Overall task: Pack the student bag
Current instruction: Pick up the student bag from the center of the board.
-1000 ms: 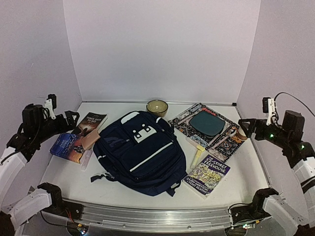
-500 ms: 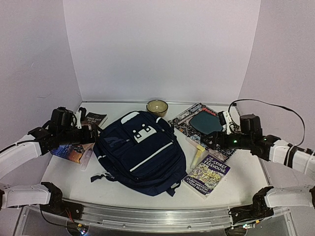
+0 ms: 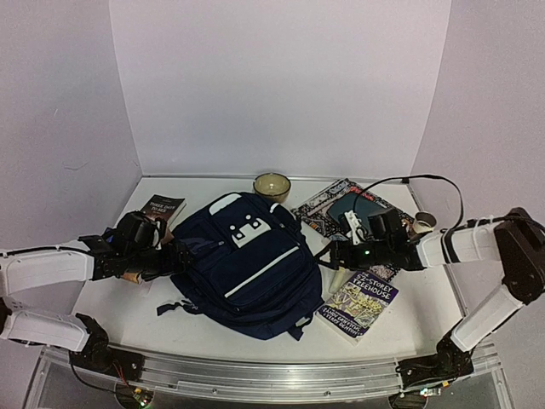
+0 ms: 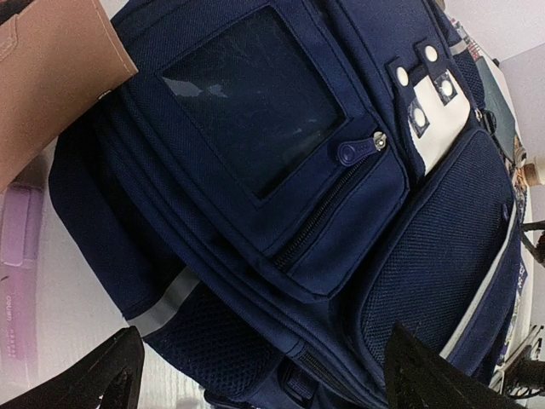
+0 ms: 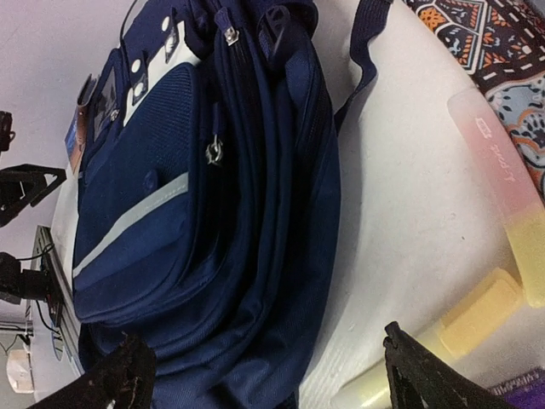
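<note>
Backpack (image 3: pixel 247 264): flat at centre of bench (image 3: pixel 426 315), front panel up, zips seemingly all closed. Long axis from far-left to near-right; handle end pointing far, base toward near edge. Left arm (image 3: pixel 51 266): jaws spread, empty, just beside the bag's left flank, aimed at the front pocket. Right arm (image 3: pixel 464 245): jaws spread, empty, just beside the right flank, looking at it side-on. About equally close, bag between them. Probable next need: a zip pull; none gripped yet.
</note>
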Controlling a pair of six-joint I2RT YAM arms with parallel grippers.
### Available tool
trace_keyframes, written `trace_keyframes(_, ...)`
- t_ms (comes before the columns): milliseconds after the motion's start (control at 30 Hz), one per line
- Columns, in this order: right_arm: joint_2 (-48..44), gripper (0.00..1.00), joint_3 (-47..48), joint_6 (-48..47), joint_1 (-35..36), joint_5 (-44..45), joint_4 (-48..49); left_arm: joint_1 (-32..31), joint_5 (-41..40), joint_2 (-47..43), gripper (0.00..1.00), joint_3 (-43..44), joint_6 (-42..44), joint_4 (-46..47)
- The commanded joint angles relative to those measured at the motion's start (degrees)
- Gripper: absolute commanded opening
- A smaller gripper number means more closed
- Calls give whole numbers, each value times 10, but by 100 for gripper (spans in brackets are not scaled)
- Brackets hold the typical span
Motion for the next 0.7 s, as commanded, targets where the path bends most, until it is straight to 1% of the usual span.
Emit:
trace_keyframes(0, 73, 93, 59, 8, 14, -34, 52, -3, 19, 30, 99, -6, -31, 65)
trace_keyframes(167, 151, 88, 90, 7, 21, -65, 80, -4, 27, 76, 100, -11, -45, 99)
trace_keyframes(233, 171, 83, 100, 4, 25, -86, 90, -4, 29, 93, 100, -10, -50, 114)
trace_keyframes(300, 188, 76, 108, -1, 28, -104, 98, -4, 30, 106, 99, -9, -53, 126)
trace_keyframes(400, 203, 61, 119, -9, 32, -141, 109, -4, 35, 125, 99, -5, -55, 140)
trace_keyframes(500, 199, 41, 122, -13, 35, -167, 116, -4, 41, 144, 99, 4, -56, 141)
trace_keyframes(600, 179, 24, 120, -13, 36, -182, 117, -4, 40, 147, 99, 9, -52, 141)
trace_keyframes(667, 161, 9, 117, -10, 37, -187, 117, -4, 32, 142, 99, 9, -53, 140)
